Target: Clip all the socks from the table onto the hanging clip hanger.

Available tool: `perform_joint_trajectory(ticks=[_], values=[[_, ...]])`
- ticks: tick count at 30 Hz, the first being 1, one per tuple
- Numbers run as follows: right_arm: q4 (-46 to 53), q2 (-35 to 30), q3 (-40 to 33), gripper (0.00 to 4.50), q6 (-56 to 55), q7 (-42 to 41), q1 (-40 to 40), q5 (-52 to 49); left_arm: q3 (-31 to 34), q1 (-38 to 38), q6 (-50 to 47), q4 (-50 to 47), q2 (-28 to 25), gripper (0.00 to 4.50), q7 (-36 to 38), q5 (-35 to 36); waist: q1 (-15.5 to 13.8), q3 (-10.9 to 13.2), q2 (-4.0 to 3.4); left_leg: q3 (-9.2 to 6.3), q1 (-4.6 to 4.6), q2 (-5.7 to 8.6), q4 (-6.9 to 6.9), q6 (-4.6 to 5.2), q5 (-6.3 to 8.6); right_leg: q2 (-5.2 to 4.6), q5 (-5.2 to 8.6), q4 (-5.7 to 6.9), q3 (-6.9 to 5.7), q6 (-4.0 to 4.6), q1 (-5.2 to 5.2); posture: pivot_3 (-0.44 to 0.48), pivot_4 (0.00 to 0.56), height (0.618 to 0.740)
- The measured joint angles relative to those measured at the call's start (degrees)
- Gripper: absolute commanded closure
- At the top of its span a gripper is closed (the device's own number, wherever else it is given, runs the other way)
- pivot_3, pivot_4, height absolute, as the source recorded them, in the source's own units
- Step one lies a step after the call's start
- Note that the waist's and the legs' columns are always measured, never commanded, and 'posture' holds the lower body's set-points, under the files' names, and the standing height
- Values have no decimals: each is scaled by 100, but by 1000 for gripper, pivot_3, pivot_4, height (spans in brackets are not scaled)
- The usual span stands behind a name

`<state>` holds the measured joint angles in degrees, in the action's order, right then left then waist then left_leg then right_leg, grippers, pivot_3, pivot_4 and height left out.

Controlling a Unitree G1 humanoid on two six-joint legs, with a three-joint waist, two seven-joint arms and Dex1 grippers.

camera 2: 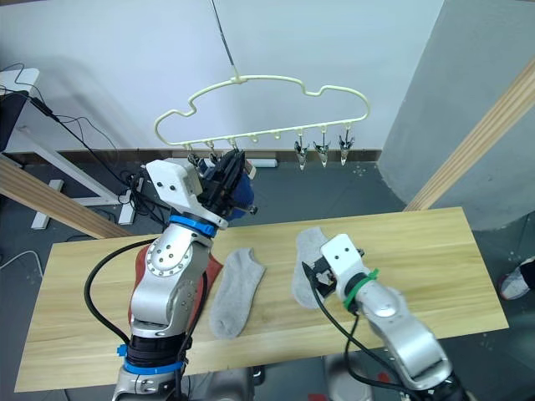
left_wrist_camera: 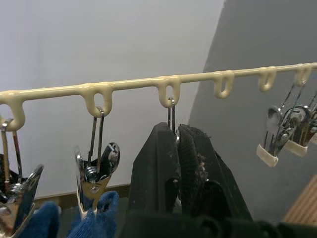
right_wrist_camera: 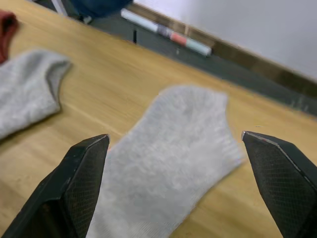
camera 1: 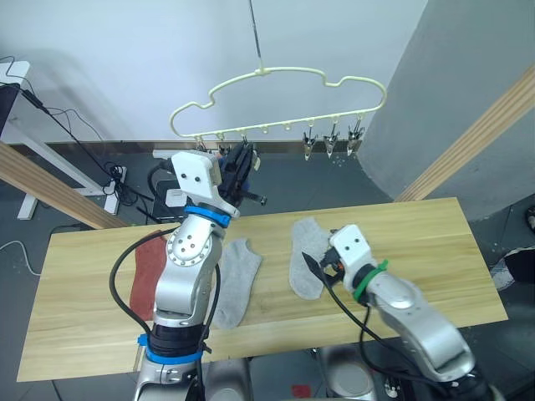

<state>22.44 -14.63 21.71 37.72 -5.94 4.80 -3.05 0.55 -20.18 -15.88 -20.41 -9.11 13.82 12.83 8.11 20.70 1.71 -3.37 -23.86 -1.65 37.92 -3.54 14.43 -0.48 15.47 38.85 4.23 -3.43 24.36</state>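
Note:
The cream clip hanger (camera 1: 276,75) hangs over the far edge of the table (camera 1: 435,251). My left gripper (left_wrist_camera: 174,131) is raised to it and shut on the metal clip under the third loop from the hanger's left end. Blue socks (left_wrist_camera: 99,215) hang from the clips just left of that. On the table lie a rust-red sock (camera 1: 149,271), partly hidden by my left arm, and two light grey socks (camera 1: 234,280) (camera 1: 305,251). My right gripper (right_wrist_camera: 173,163) hovers open just above the right-hand grey sock (right_wrist_camera: 168,148).
Three free clips (camera 1: 333,144) hang at the hanger's right end. Slanted wooden beams stand at the left (camera 1: 50,188) and right (camera 1: 476,138) behind the table. Cables and a power strip (camera 1: 117,171) lie on the floor beyond.

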Motion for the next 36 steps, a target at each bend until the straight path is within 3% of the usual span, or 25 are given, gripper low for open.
perform_joint_trajectory(ticks=[8, 14, 18, 28, 36], values=[[-1269, 1125, -138, 27, -575, 691, 111, 420, 125, -18, -346, -129, -287, 4500, 313, 364, -9, 0, 0, -1, 0, 0, -3, 1, 1, -1, -6, -1, 0, 10, 1, -218, 359, 737], [-1939, 1592, -246, 27, -876, 728, 314, 490, 140, -18, -400, -147, -335, 4500, 324, 414, -10, -1, 1, 1, -1, 0, -4, 1, 1, -2, -11, -1, 1, 19, 1, -211, 353, 737], [-2013, 1725, -362, 932, -817, 741, 286, 538, 156, -18, -440, -147, -389, 4500, 350, 477, -11, -5, 3, -2, 1, -2, -3, 1, 1, -1, -11, 1, -1, 19, 0, -211, 353, 737], [-1716, 1506, -601, 4490, -722, 436, 17, 599, 340, -63, -702, -147, -511, 4500, 585, 873, -14, -18, 9, -2, 2, 0, -2, 1, 1, -2, -10, 1, -1, 16, -2, -223, 345, 737], [-1098, 398, -509, 4490, -884, -728, 176, 590, 673, -333, -1501, -161, -578, 4500, 669, 1870, -14, -16, 9, 0, -2, 5, 0, 1, 1, -3, -4, 1, -1, 7, 1, -232, 351, 737]])
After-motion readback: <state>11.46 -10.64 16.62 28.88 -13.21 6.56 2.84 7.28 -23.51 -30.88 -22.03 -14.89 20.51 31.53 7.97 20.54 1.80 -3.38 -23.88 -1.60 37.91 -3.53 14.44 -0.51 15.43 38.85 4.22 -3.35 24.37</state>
